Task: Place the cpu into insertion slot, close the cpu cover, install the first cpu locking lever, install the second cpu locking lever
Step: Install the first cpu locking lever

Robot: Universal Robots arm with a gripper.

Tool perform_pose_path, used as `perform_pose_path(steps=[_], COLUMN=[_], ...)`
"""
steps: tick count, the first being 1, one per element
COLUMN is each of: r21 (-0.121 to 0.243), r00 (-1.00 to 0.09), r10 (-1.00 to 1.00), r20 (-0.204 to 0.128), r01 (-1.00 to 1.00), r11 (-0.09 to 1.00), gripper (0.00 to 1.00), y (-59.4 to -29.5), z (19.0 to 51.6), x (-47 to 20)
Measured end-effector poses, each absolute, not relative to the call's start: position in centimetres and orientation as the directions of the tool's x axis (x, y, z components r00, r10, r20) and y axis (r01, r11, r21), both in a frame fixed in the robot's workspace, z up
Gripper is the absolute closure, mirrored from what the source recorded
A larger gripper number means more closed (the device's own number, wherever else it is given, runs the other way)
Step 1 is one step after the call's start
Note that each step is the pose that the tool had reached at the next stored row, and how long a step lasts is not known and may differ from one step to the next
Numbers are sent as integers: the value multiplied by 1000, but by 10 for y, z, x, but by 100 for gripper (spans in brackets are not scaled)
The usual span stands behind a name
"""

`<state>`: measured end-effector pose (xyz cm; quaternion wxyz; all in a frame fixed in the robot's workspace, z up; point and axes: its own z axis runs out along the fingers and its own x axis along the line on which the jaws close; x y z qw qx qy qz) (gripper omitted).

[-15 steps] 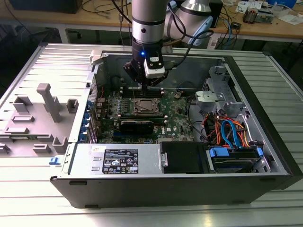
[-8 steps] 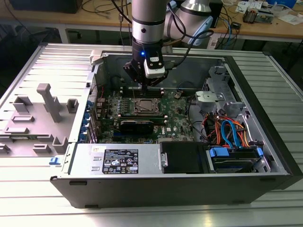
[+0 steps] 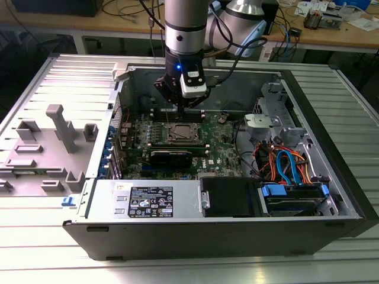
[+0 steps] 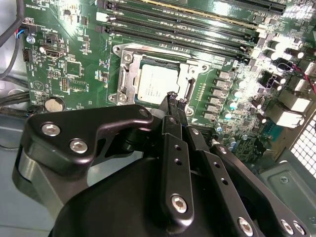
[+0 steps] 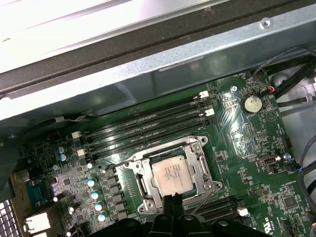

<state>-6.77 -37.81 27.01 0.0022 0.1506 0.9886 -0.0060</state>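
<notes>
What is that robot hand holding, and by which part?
Nothing that shows: the hand is shut, empty, at the edge of the cpu, which lies in the insertion slot.

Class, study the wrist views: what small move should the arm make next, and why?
The flat square silver-topped cpu lies in the silver-rimmed square insertion slot, the thin silvery metal frame cover appears flat around it, and the black gripper, jaws together, hovers at the slot's edge. So probably: a short descent to press there.
</notes>
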Motion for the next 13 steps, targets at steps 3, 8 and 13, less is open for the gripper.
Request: perform_pose_path(steps=[3,8,13], r21=[-11,-11,-11], r00=[-962,-983,-991], r10=[272,182,131], r20=[-6,-6,-6], r01=[272,183,132], r11=[962,983,991], gripper=[89,89,89], y=[-378,-378,-378], z=[270,270,270], x=[-68,-68,-68])
